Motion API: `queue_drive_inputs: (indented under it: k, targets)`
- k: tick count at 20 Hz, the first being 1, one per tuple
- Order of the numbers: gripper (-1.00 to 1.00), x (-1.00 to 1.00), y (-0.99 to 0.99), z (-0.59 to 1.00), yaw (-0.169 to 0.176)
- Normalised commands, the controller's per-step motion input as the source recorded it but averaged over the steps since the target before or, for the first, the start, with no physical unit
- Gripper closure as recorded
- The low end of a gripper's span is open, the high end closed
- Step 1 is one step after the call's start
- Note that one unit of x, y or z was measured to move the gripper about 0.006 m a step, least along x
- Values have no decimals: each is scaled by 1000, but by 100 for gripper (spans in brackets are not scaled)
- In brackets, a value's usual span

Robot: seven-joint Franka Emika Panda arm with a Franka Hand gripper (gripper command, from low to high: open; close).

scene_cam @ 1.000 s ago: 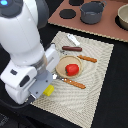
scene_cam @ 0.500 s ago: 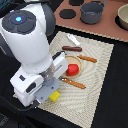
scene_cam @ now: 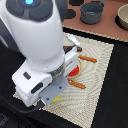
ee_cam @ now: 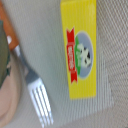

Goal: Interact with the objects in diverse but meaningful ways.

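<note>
White robot arm (scene_cam: 37, 47) low over a woven mat (scene_cam: 95, 85), yellow box (ee_cam: 81, 47) lying flat on the mat under the wrist camera, silver fork (ee_cam: 39, 97) just beside it, grey pot (scene_cam: 92, 12) well apart, end effector state cannot be told

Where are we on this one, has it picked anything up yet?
Nothing looks moved yet: the grey pot sits apart and the tomato is on the mat. Whether anything is in hand cannot be told: the arm hangs over the yellow box, which lies flat beside the fork. No fingers show.
</note>
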Motion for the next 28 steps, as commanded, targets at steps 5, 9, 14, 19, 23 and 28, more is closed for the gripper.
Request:
queue_drive_inputs:
  k: [5,9,14,19,23,28]
  targets:
    - [-100,-370,869,371,4]
    - [-100,-491,864,354,0]
    - [-100,-599,824,219,0]
    - [-100,-681,811,106,0]
    - [-100,-705,816,49,0]
    - [-100,-647,843,18,0]
